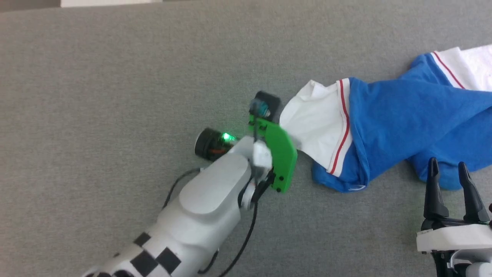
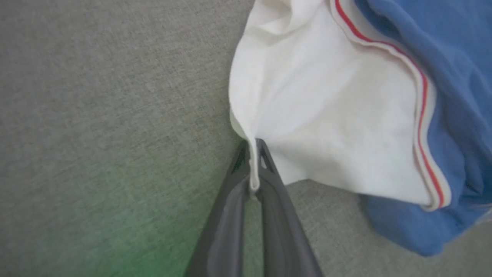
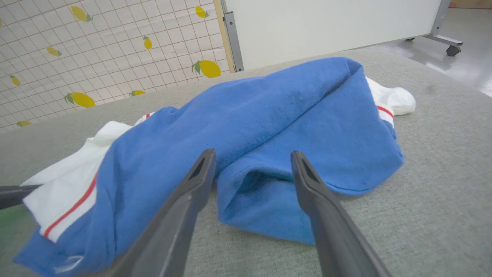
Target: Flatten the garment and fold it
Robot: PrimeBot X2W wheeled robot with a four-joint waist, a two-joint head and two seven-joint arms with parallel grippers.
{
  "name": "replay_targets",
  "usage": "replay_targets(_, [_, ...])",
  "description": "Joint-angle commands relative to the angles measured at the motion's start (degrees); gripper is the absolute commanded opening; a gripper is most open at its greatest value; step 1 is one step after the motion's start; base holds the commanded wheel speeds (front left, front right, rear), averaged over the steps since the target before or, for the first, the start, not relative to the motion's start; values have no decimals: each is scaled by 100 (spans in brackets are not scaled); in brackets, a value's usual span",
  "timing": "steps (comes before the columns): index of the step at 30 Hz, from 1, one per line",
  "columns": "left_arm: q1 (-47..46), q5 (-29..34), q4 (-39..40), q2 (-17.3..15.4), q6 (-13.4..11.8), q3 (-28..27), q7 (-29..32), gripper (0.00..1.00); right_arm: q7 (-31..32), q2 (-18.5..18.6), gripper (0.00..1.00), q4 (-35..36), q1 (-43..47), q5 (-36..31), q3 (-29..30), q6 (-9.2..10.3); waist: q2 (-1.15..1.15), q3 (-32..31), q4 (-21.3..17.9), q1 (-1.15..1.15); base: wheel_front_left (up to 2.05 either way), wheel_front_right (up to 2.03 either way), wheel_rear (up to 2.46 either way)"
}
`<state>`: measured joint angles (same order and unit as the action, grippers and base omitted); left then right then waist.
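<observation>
A grey cloth surface (image 1: 115, 77) is carrying the bunched blue shirt (image 1: 403, 123). The left gripper (image 2: 253, 152) is pinching the shirt's white sleeve (image 2: 326, 127) by a sliver. The right gripper (image 3: 252, 154) is hovering, fingers spread, beside its blue body. A hard pull could be slipping that sliver free.

A test room or lab, as it seems.
A grey table (image 1: 115, 77) is backed by a lemon-print sheet (image 3: 96, 57) and a white panel (image 3: 326, 27) on a wheeled frame (image 3: 442, 37); a glossy floor (image 3: 472, 69) is seen beyond.
</observation>
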<state>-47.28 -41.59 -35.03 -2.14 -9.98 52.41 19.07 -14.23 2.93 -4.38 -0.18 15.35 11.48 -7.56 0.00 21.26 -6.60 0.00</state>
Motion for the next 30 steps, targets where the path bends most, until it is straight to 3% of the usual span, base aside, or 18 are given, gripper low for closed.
replay_targets(1, [340,-148,-66,-74,-67,-40,-196,0,-58,-5,100,10,30,-42,7,8,0,-258,167,0,0,0,0])
replay_targets(7, [875,-571,382,-238,-331,-770,-1351,0,28,-5,100,114,235,-81,108,8,0,-556,364,0,0,0,0])
replay_targets(11, [1532,-823,935,-810,-637,-1375,-1856,0,118,-5,100,224,328,-90,157,8,0,-634,412,0,0,0,0])
replay_targets(16, [2669,-1131,1939,-1694,-1210,-2254,-2359,0,145,-5,100,279,428,-73,220,8,0,-676,432,0,0,0,0])
replay_targets(20, [3489,-1253,2755,-2134,-1411,-2572,-2536,0,178,-5,100,284,487,-59,282,8,0,-685,497,0,0,0,0])
replay_targets(30, [3812,-1191,3697,-2112,-1521,-2405,-2550,0,598,-5,100,524,161,-212,256,8,0,-636,640,0,0,0,0])
